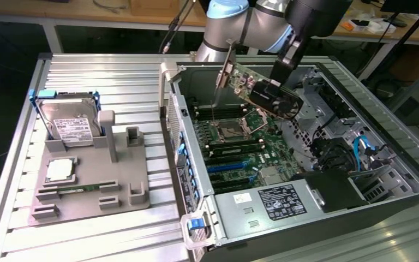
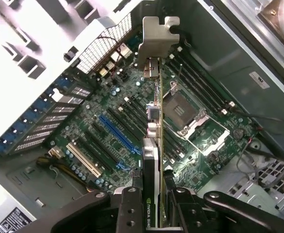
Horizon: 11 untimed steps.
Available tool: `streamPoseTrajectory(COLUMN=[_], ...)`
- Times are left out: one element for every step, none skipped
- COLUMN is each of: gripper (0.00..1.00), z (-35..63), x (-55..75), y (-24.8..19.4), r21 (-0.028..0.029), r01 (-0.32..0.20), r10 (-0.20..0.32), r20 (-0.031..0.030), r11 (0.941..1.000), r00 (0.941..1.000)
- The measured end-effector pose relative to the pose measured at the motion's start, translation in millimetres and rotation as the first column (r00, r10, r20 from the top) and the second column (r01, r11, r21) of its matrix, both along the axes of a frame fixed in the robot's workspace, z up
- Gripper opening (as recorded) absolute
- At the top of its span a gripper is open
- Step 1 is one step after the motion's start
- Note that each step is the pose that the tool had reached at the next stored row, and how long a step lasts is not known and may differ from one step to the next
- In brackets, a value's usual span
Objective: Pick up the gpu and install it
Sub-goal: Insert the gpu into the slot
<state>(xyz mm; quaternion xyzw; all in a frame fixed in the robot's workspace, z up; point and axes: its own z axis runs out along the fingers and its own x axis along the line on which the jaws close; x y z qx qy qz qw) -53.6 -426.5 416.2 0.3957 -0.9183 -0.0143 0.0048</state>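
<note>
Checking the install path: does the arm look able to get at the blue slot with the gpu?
Probably yes: the case is open, and nothing stands between the gpu in the tool and the blue slot.

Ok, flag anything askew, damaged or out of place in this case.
Only the gpu stands out: it hangs tilted over the motherboard, clamped in the gripper, seated in no slot. That fits a held card rather than a fault. No spill or damage shows.
</note>
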Motion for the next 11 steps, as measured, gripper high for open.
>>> streamPoseTrajectory(gripper=[0.27,0.27,0.27,0.27,0.27,0.27,0.27,0.27,0.27,0.27,0.27], z=[0.0,0.0,0.0,0.0,0.0,0.0,-0.1,-0.1,-0.3,-0.4,-0.5], x=[0.0,0.0,0.0,0.0,0.0,0.0,0.0,0.0,0.0,0.0,0.0], y=[0.0,0.0,0.0,0.0,0.0,0.0,0.0,0.0,0.0,0.0,0.0], r21=[0.0,0.0,0.0,0.0,-0.0001,-0.0001,0.0,0.0001,0.0001,0.0,0.0], r01=[-0.023,-0.041,-0.06,-0.08,-0.097,-0.116,-0.135,-0.152,-0.17,-0.19,-0.207], r10=[0.023,0.041,0.06,0.08,0.097,0.116,0.135,0.152,0.17,0.19,0.207], r20=[0.0,0.0,0.0,0.0,-0.0001,-0.0001,0.0,0.0,0.0,0.0,-0.0001], r11=[0.9997,0.9992,0.9982,0.9968,0.9953,0.9933,0.9908,0.9884,0.9854,0.9818,0.9783], r00=[0.9997,0.9992,0.9982,0.9968,0.9953,0.9933,0.9908,0.9884,0.9854,0.9818,0.9783])
